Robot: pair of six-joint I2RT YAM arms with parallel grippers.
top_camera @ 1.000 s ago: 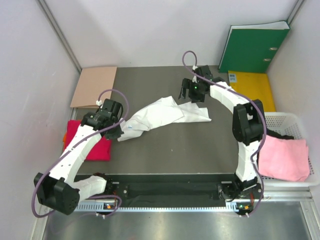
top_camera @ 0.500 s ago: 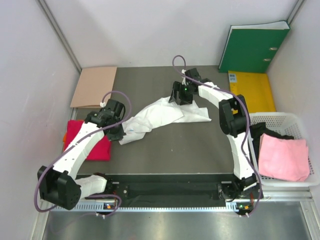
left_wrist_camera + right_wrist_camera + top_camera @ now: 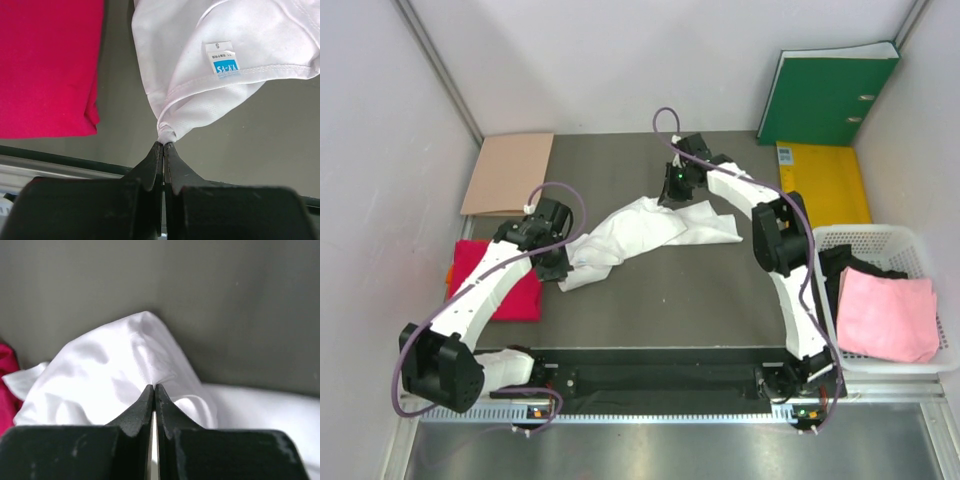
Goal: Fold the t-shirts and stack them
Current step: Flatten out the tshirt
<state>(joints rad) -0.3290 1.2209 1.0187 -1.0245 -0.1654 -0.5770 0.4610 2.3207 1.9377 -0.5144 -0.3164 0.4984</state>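
A white t-shirt (image 3: 640, 230) lies crumpled and stretched across the middle of the table; its blue neck label (image 3: 223, 59) shows in the left wrist view. My left gripper (image 3: 558, 268) (image 3: 164, 144) is shut on a pinch of the shirt's cloth at its near left end. My right gripper (image 3: 676, 195) (image 3: 154, 386) is shut on a fold of the white t-shirt (image 3: 120, 375) at its far end. A folded crimson t-shirt (image 3: 500, 280) (image 3: 47, 65) lies flat at the left. A folded pink t-shirt (image 3: 885, 315) rests in the white basket (image 3: 885, 240).
A tan cardboard sheet (image 3: 508, 172) lies at the back left. A green binder (image 3: 825, 92) leans on the back wall, with a yellow folder (image 3: 825, 178) below it. Walls enclose the table on three sides.
My right arm swung left and down onto the shirt's far end, and its jaws closed on the cloth. The left gripper kept its hold and shifted slightly.
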